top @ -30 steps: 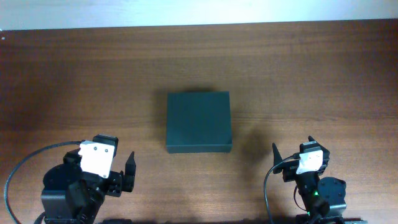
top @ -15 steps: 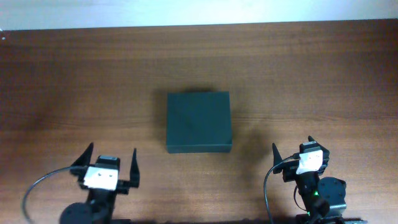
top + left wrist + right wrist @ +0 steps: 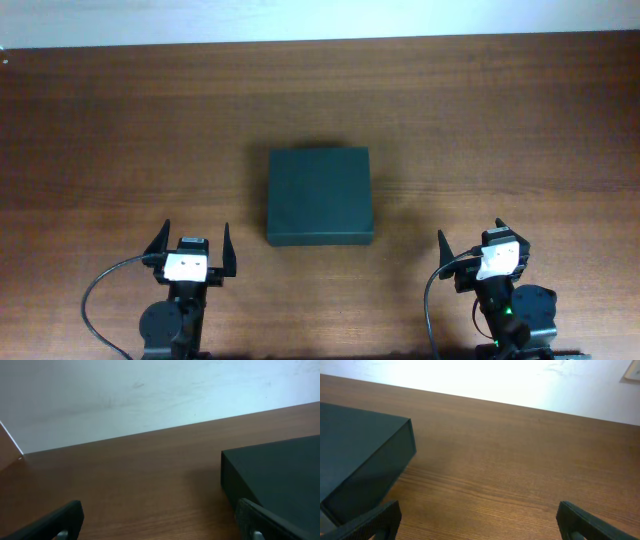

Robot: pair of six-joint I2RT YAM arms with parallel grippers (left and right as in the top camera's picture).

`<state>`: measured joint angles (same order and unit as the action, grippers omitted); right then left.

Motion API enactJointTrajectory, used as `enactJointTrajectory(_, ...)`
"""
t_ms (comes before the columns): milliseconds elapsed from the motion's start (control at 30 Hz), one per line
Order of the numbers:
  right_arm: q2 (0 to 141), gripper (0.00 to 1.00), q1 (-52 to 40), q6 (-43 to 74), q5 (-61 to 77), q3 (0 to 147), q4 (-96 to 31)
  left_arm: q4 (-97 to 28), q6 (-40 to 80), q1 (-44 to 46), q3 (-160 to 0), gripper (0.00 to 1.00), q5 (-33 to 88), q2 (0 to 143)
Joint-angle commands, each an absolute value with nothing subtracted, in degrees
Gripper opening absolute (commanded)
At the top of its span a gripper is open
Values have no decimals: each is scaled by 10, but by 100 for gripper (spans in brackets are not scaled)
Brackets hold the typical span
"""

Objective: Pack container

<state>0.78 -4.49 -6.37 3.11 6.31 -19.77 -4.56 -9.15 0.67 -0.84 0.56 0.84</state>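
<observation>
The container (image 3: 319,196) is a dark green-black box, shut, in the middle of the wooden table. It also shows at the right of the left wrist view (image 3: 280,477) and at the left of the right wrist view (image 3: 357,447). My left gripper (image 3: 191,242) is open and empty, near the front edge, left of and below the box; its fingers frame bare wood in its wrist view (image 3: 160,522). My right gripper (image 3: 485,240) is open and empty, right of and below the box, also over bare wood (image 3: 480,520).
The brown wooden table (image 3: 500,120) ends at a white wall along the far edge (image 3: 320,20). Black cables loop by both arm bases at the front edge.
My left arm has folded back and turned to face straight ahead, its open gripper shifting right toward the box's front-left. The right arm and the box have not moved.
</observation>
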Motion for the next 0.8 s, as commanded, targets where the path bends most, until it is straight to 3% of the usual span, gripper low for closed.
enactJointTrajectory(0,2,99,-48,-62,39,61,-202,-47,-82,6,-5,99,-2,3)
enactJointTrajectory(767,2,99,-48,-62,39,61,-202,-47,-82,13,-5,99,2,3)
